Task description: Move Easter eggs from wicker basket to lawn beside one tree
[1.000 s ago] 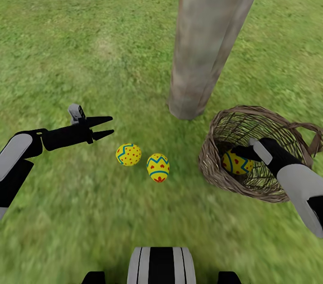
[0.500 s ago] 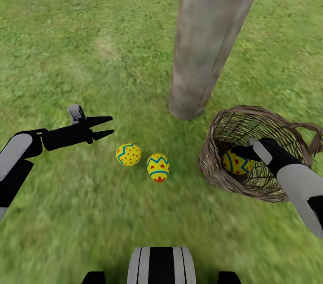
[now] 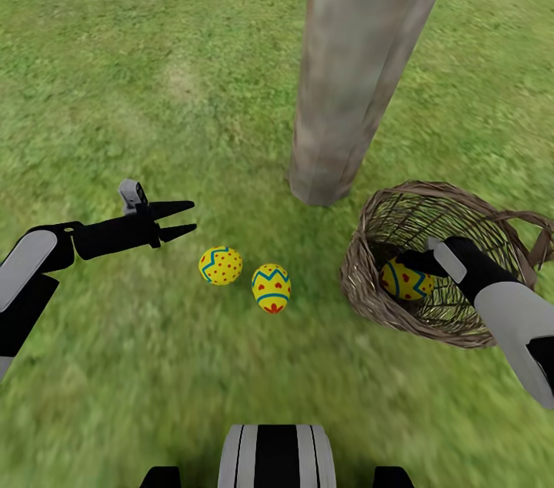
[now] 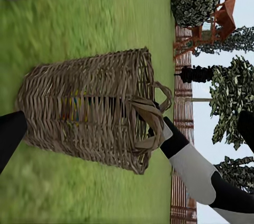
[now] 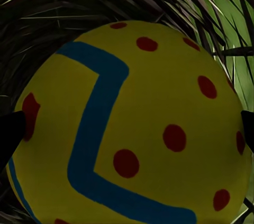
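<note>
Grey-brown and smooth, the trunk of the tree (image 3: 358, 65) is taken as the landmark, rising from the lawn (image 3: 154, 88) and cut off by the picture's upper edge, so that no canopy is seen. Just beside its foot, on the robot's right-hand side, the wicker basket (image 3: 369, 303) is set on the grass, upright, its open mouth seen from above; in the left wrist view the same basket (image 4: 95, 113) is seen from the side, with the right arm reaching into its mouth. Two Easter eggs lie on the grass on the robot's side of the trunk, near its foot: a dotted egg (image 3: 221, 265) and, just beside it but apart, a zigzag-banded egg (image 3: 271, 288) with its long axis pointing roughly towards the trunk. The third egg (image 3: 405, 279) is inside the basket, against the wall nearer the trunk's foot.

The coming move is judged to turn on this last egg, which lies directly ahead of the right gripper (image 3: 412, 272) and between its fingers; the right arm is plainly the nearer. In the right wrist view the egg (image 5: 132, 123) is flanked by dark fingertips (image 5: 10, 134) at either side. Whether the pads press the shell or merely bracket it cannot be told. The left gripper (image 3: 183, 218) hangs above the lawn, well to the left of the trunk, its fingers slightly apart and holding nothing. The basket's far handle is partly masked by the right forearm.
</note>
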{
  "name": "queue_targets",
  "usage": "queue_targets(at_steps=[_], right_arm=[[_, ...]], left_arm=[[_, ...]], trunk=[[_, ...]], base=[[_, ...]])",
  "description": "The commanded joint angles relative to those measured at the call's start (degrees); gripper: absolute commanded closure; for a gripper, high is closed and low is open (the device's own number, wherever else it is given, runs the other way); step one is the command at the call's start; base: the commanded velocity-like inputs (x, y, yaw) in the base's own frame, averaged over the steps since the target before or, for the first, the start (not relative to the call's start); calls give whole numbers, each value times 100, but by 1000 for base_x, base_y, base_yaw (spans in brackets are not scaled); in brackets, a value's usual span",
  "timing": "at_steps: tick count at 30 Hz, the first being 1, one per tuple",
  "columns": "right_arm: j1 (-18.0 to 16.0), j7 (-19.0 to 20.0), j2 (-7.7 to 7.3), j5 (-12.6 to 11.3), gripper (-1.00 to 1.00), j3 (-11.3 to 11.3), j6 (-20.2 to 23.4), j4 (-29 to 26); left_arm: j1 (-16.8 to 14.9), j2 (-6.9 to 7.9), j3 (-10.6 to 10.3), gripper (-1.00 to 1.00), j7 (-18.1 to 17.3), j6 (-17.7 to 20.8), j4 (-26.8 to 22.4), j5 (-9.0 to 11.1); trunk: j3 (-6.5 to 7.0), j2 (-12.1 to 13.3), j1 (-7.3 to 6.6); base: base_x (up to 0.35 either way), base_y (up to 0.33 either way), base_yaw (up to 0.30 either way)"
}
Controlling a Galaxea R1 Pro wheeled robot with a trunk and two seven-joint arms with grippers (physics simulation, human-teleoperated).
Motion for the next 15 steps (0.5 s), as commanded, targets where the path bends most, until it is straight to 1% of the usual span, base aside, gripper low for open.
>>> queue_targets(at_steps=[1, 6, 9, 11, 13, 15], right_arm=[[4, -33, -2, -204, 100, 36, 5, 380], [4, -38, 6, -204, 100, 36, 5, 378], [4, -41, 5, -204, 100, 36, 88, 357], [4, -42, 2, -193, 100, 32, 199, 331], [4, -42, 5, -196, 100, 35, 226, 299], [4, -42, 13, -202, 100, 36, 232, 276]], left_arm=[[-5, 4, -10, -100, -59, 2, 5, -49], [-5, 4, -10, -100, -59, 2, 3, -49], [-5, 4, -10, -100, -59, -5, 72, -50], [-5, 2, -12, -100, -59, -7, 248, -49], [-5, -8, -24, -100, -59, -6, 533, -50], [-5, -13, -85, -100, -59, -1, 864, -49]], trunk=[[-4, -1, 1], [-4, -1, 1], [62, 3, -7], [106, 6, -12], [151, 9, -17], [195, 11, -23]], base=[[0, 0, 0], [0, 0, 0], [0, 0, 0], [0, 0, 0], [0, 0, 0], [-34, 0, 0]])
